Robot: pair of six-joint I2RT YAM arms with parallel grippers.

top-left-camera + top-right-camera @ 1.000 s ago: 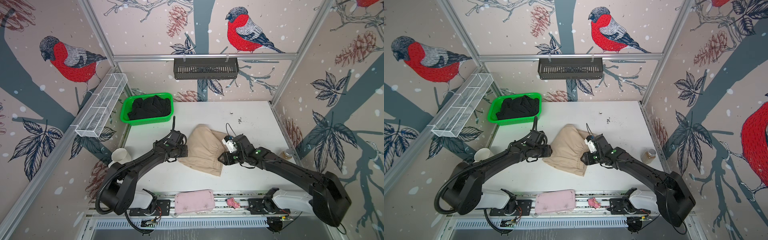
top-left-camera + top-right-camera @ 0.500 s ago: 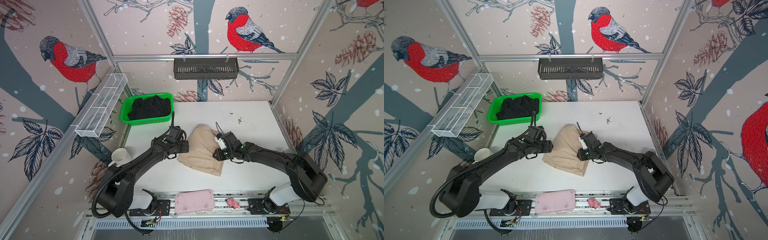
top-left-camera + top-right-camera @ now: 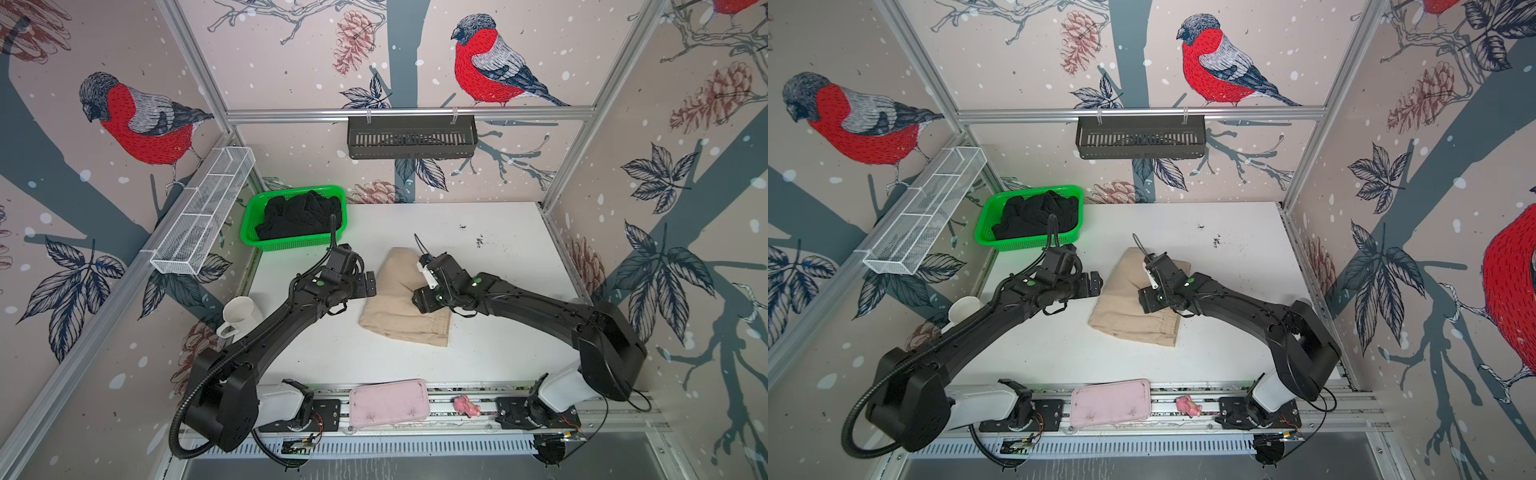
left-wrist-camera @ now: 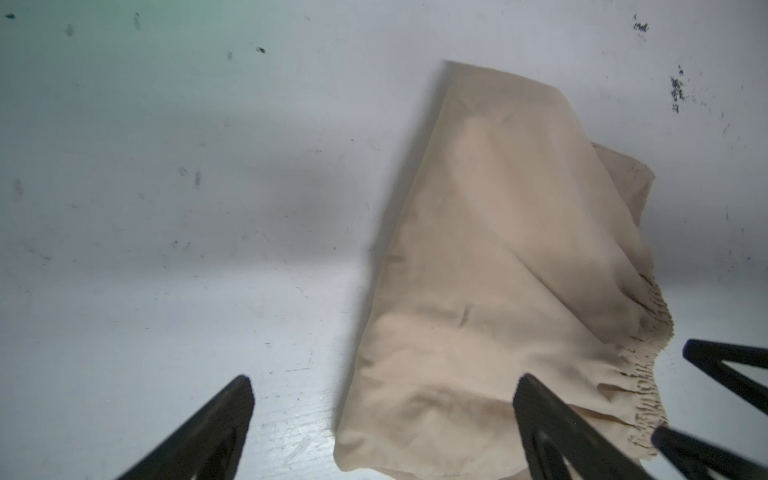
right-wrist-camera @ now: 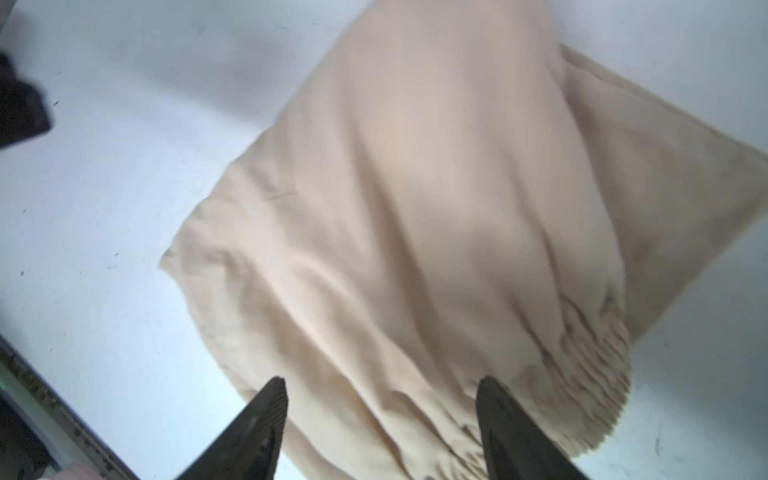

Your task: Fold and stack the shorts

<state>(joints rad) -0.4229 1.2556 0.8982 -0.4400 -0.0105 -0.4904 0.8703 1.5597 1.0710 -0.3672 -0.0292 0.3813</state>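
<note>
Beige shorts (image 3: pixel 395 299) lie folded on the white table (image 3: pixel 498 257), gathered waistband along the right side, the narrower folded end pointing toward the back wall. In both top views the cloth sits between the two grippers. The left gripper (image 3: pixel 370 284) stands just beside the cloth's left edge, apart from it; in the left wrist view its fingers (image 4: pixel 199 432) are spread wide with nothing between them — one over bare table, the other over the cloth's near corner. The right gripper (image 3: pixel 1150 291) hangs over the right part of the shorts; in the right wrist view its fingers (image 5: pixel 262 428) are parted above the waistband gathers, gripping nothing that can be seen. Whether either fingertip touches the fabric cannot be told.

Black shorts (image 3: pixel 299 216) lie crumpled in the green basket (image 3: pixel 291 245), beyond the left gripper at the table's back left corner — well apart from the beige pair. A white mug (image 3: pixel 237 316) stands beside the left arm at the table's left edge. A pink pad (image 3: pixel 388 401) and a small pink rag (image 3: pixel 467 406) rest on the front rail, near the arm bases.
</note>
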